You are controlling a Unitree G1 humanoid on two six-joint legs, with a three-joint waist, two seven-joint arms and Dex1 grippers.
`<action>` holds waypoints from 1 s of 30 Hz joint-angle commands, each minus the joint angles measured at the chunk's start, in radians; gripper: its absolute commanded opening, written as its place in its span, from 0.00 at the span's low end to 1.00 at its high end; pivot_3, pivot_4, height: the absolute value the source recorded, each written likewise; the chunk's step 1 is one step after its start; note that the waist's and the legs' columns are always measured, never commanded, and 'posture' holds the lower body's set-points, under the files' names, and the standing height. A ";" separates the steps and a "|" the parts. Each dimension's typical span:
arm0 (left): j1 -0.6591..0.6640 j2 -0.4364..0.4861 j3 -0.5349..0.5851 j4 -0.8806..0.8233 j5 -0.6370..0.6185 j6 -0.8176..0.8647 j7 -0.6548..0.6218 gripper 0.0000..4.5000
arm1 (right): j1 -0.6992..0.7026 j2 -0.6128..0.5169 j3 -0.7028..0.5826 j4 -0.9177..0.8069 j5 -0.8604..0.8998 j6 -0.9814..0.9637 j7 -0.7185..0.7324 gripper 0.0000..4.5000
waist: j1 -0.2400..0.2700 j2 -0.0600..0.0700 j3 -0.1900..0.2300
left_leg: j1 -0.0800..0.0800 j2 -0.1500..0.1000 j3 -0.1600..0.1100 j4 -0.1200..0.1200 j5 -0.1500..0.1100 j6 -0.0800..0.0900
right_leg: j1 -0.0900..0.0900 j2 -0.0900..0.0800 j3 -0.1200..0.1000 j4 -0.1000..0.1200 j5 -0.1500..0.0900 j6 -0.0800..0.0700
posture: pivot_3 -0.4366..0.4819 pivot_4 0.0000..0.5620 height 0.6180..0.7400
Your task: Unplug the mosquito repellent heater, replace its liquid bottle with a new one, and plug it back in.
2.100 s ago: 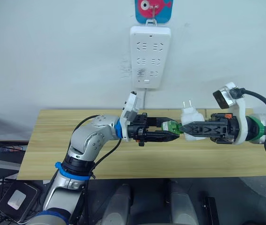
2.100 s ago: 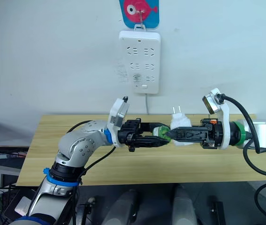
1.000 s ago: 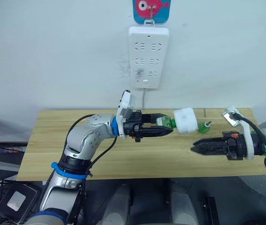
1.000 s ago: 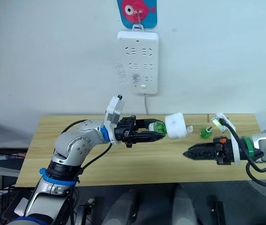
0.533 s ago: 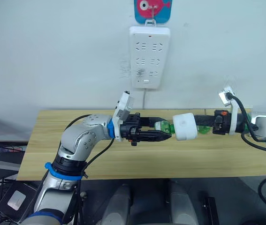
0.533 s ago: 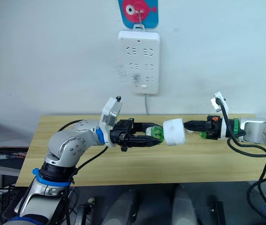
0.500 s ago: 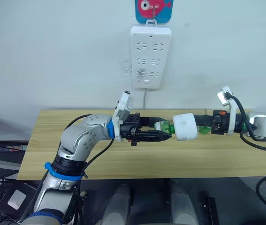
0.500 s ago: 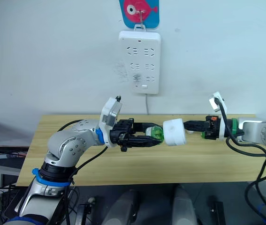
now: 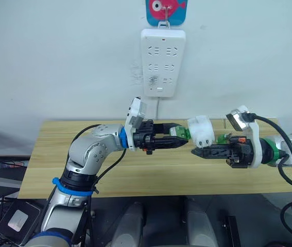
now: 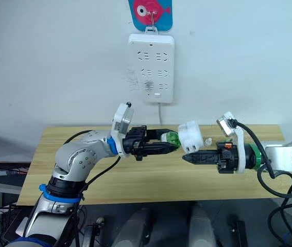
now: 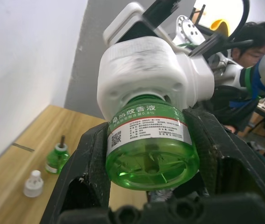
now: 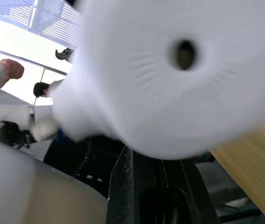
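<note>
My left gripper (image 9: 183,138) is shut on a green liquid bottle (image 11: 148,144), held level above the table. The white mosquito repellent heater (image 9: 201,130) sits on the bottle's far end, unplugged, clear of the wall strip. In the right wrist view its rounded face with the round hole (image 12: 183,53) looms close. My right gripper (image 9: 193,152) is shut with nothing in it. Its tips point left just below the heater, and I cannot tell whether they touch it.
A long white socket strip (image 9: 158,62) hangs on the wall above the wooden table (image 9: 135,175). A second green bottle (image 11: 56,159) and a small white cap (image 11: 32,183) stand on the table near the wall. A person (image 11: 251,44) sits beyond the table.
My right gripper closed, went in behind the heater, and now sits just under it. The left gripper keeps hold of the bottle, and the heater has tilted up a little.
</note>
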 commanded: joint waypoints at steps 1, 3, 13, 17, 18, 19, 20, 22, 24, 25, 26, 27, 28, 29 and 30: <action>0.004 -0.007 -0.027 -0.018 0.004 -0.019 -0.025 0.50 | -0.073 -0.024 0.029 -0.016 0.120 -0.065 -0.049 0.01 | 0.000 0.000 0.000 | 0.000 0.000 0.000 0.000 0.000 0.000 | 0.000 0.000 0.000 0.000 0.000 0.000 | 0.52 0.50 1.00; 0.003 -0.005 -0.029 -0.016 0.007 -0.022 -0.031 0.50 | -0.104 -0.024 0.048 -0.005 0.127 -0.075 -0.053 0.01 | 0.000 0.000 0.000 | 0.000 0.000 0.000 0.000 0.000 0.000 | 0.000 0.000 0.000 0.000 0.000 0.000 | 0.52 0.51 1.00; 0.019 0.011 -0.028 -0.036 -0.003 -0.003 -0.049 0.50 | -0.263 -0.002 0.075 0.164 0.085 -0.103 -0.093 0.01 | -0.001 0.000 0.000 | -0.001 0.000 0.000 0.000 0.000 0.000 | 0.000 0.000 0.000 0.000 0.000 0.000 | 0.53 0.52 1.00; 0.021 0.016 -0.031 -0.043 -0.011 0.007 -0.067 0.50 | -0.254 0.049 0.079 0.216 -0.071 -0.126 -0.118 0.01 | -0.001 0.000 0.000 | -0.001 0.000 0.000 0.000 0.000 0.000 | 0.000 0.000 0.000 0.000 0.000 0.000 | 0.52 0.52 1.00; 0.021 0.017 -0.031 -0.042 -0.010 0.007 -0.070 0.50 | -0.240 0.058 0.083 0.216 -0.131 -0.129 -0.106 0.01 | -0.001 0.000 0.000 | -0.001 0.000 0.000 0.000 0.000 0.000 | 0.000 0.000 0.000 0.000 0.000 0.000 | 0.52 0.52 1.00; 0.021 0.017 -0.031 -0.040 -0.009 0.005 -0.073 0.50 | -0.219 0.065 0.091 0.220 -0.194 -0.130 -0.095 0.01 | 0.000 0.000 0.000 | -0.001 0.000 0.000 0.000 0.000 0.000 | 0.000 0.000 0.000 0.000 0.000 0.000 | 0.52 0.52 1.00; 0.021 0.016 -0.031 -0.039 -0.007 0.004 -0.075 0.50 | -0.201 0.071 0.094 0.225 -0.234 -0.124 -0.086 0.01 | 0.000 0.000 0.000 | -0.001 0.000 0.000 0.000 0.000 0.000 | 0.000 0.000 0.000 0.000 0.000 0.000 | 0.52 0.52 1.00; 0.020 0.015 -0.031 -0.040 -0.007 0.006 -0.074 0.50 | -0.163 0.074 0.092 0.216 -0.288 -0.107 -0.053 0.01 | 0.000 0.000 0.000 | -0.001 0.000 -0.001 0.000 0.000 0.000 | 0.000 0.000 -0.001 0.000 0.000 0.000 | 0.53 0.53 1.00; 0.014 0.012 -0.024 -0.036 -0.007 0.009 -0.068 0.50 | -0.115 0.073 0.080 0.185 -0.303 -0.076 -0.022 0.01 | -0.001 0.000 0.000 | -0.001 0.000 -0.001 0.000 0.000 0.000 | 0.000 0.000 0.000 0.000 0.000 0.000 | 0.53 0.53 1.00; 0.013 0.012 -0.021 -0.034 -0.004 0.007 -0.063 0.50 | -0.097 0.071 0.072 0.166 -0.300 -0.059 -0.009 0.01 | -0.001 0.000 0.000 | -0.001 0.000 -0.001 0.000 0.000 0.000 | 0.000 0.000 0.000 0.000 0.000 0.000 | 0.53 0.54 1.00; 0.013 0.012 -0.020 -0.031 0.002 0.003 -0.058 0.50 | -0.085 0.070 0.063 0.150 -0.290 -0.044 0.000 0.01 | -0.001 0.000 0.000 | -0.001 0.000 -0.001 0.000 0.000 0.000 | 0.000 0.000 0.000 0.000 0.000 0.000 | 0.53 0.54 1.00; 0.015 0.011 -0.019 -0.029 0.009 -0.003 -0.052 0.50 | -0.074 0.070 0.054 0.135 -0.272 -0.032 0.005 0.01 | -0.001 0.000 0.000 | -0.001 0.000 -0.001 0.000 0.000 0.000 | 0.000 0.000 0.000 0.000 0.000 0.000 | 0.54 0.54 1.00; 0.017 0.010 -0.020 -0.027 0.015 -0.007 -0.048 0.50 | -0.066 0.071 0.047 0.123 -0.256 -0.022 0.008 0.01 | -0.001 0.000 0.000 | -0.001 0.000 -0.001 0.000 0.000 0.000 | 0.000 0.000 0.000 0.000 0.000 0.000 | 0.54 0.54 1.00; 0.019 0.010 -0.021 -0.025 0.019 -0.011 -0.044 0.50 | -0.060 0.073 0.041 0.114 -0.242 -0.014 0.010 0.01 | -0.001 0.000 0.000 | -0.001 0.000 -0.001 0.000 0.000 0.000 | 0.000 0.000 0.000 0.000 0.000 0.000 | 0.54 0.54 1.00; 0.023 0.006 -0.019 -0.025 0.023 -0.015 -0.034 0.50 | -0.046 0.071 0.037 0.094 -0.211 -0.004 0.007 0.01 | -0.001 0.000 0.000 | -0.001 0.000 -0.001 0.000 0.000 0.000 | 0.000 0.000 0.000 0.000 0.000 0.000 | 0.54 0.54 1.00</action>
